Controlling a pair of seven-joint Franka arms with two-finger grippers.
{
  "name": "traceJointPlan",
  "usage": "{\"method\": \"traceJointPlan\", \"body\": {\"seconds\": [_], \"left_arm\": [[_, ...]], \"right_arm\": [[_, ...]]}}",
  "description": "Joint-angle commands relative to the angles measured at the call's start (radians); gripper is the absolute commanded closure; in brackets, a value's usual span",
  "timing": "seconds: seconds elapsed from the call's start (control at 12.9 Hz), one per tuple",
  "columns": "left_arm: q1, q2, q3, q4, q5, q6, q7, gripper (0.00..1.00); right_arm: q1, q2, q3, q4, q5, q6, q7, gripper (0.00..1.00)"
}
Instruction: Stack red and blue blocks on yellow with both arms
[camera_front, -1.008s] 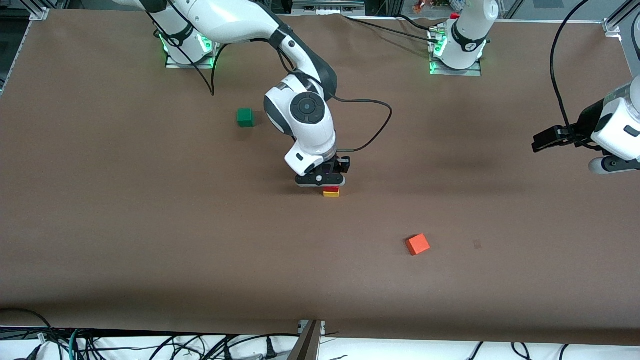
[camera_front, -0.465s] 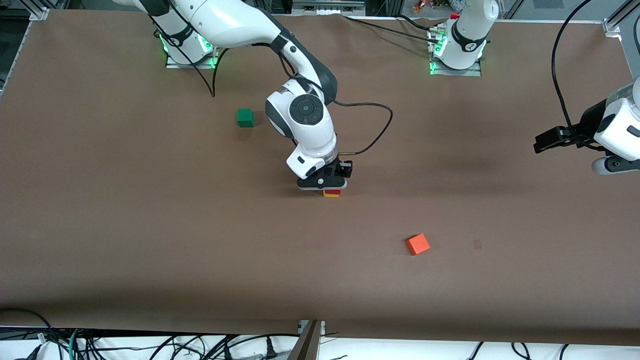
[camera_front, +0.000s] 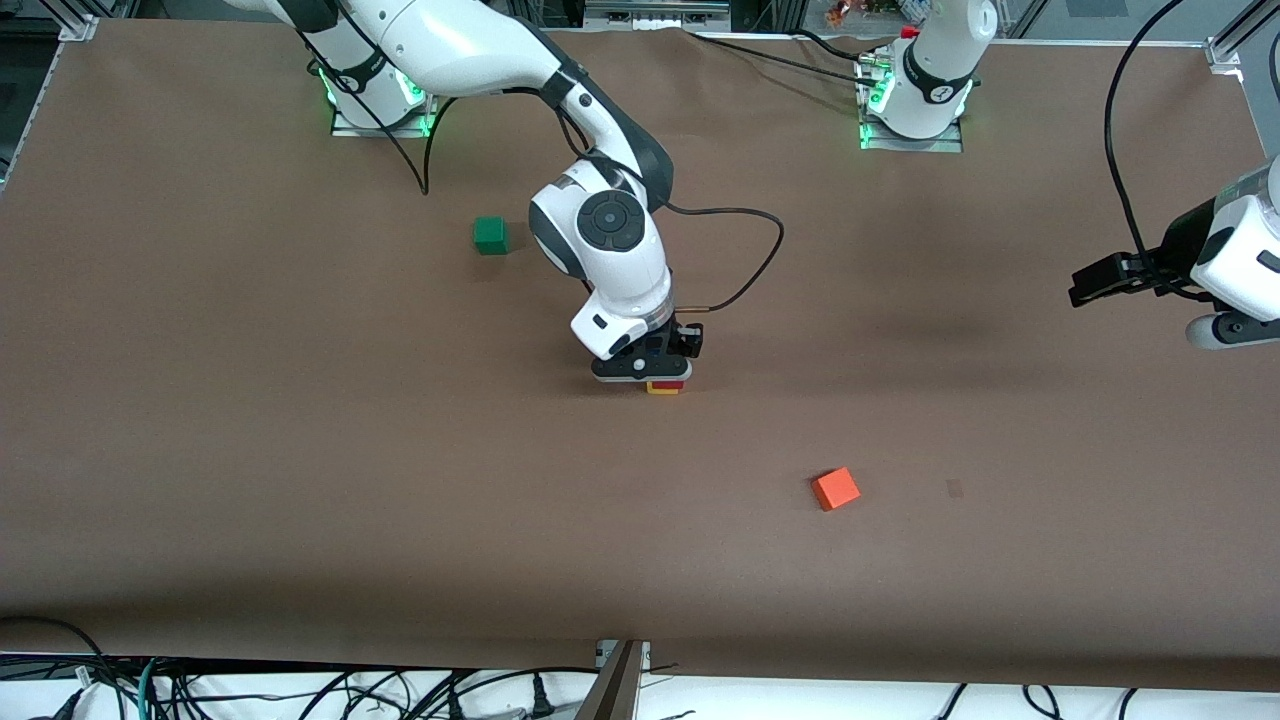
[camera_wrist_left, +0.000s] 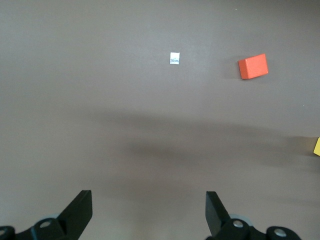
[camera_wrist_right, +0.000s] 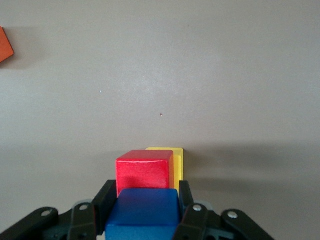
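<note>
A: Front view first. What has changed?

B: The right gripper (camera_front: 655, 377) has come down a little over the past second onto the stack in the middle of the table. Earlier a clear strip of the red block (camera_front: 668, 383) showed above the yellow block (camera_front: 662, 390); now only slivers of both peek out under the gripper body. The green block (camera_front: 490, 235) and orange block (camera_front: 835, 489) have not moved.

A: And the left arm?

B: It waits at its own end of the table, the left gripper (camera_front: 1085, 283) up in the air and drifting only slightly.

A: Left wrist view?

B: The left gripper (camera_wrist_left: 149, 214) has its jaws spread wide with nothing between them. The orange block (camera_wrist_left: 253, 66) lies on the table ahead, and a corner of the yellow block (camera_wrist_left: 317, 147) shows at the picture's edge.

A: Right wrist view?

B: The right gripper (camera_wrist_right: 145, 200) is clamped tight on the blue block (camera_wrist_right: 143, 211). The red block (camera_wrist_right: 144, 170) sits directly below it, on the yellow block (camera_wrist_right: 176, 162). The red one looks shifted a bit off the yellow one, which sticks out to one side.

A: What does that mean for the task?

B: Red is already placed, and the blue block looks nearly seated on it. Whether the two touch cannot be told. The likely remaining step is to release and lift straight up without nudging the offset stack.
</note>
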Motion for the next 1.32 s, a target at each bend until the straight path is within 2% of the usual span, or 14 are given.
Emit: {"method": "traceJointPlan", "body": {"seconds": [0.0,0.47,0.78,1.01,1.09,1.24], "left_arm": [[0.006,-0.007,0.001,0.007,-0.024,0.003,0.026,0.00],[0.008,-0.006,0.001,0.007,-0.024,0.003,0.026,0.00],[0.008,-0.006,0.001,0.007,-0.025,0.002,0.026,0.00],[0.008,-0.006,0.001,0.007,-0.025,0.002,0.026,0.00],[0.008,-0.006,0.001,0.007,-0.025,0.002,0.026,0.00],[0.008,-0.006,0.001,0.007,-0.025,0.002,0.026,0.00]], "right_arm": [[0.004,0.023,-0.006,0.051,-0.015,-0.009,0.015,0.61],[-0.007,0.037,-0.012,0.115,-0.015,0.003,0.015,0.61],[-0.005,0.098,-0.023,0.170,-0.015,0.056,0.015,0.61],[-0.005,0.104,-0.023,0.173,-0.015,0.057,0.015,0.60],[-0.005,0.106,-0.023,0.172,-0.015,0.057,0.015,0.59],[-0.005,0.107,-0.023,0.170,-0.017,0.053,0.015,0.50]]}}
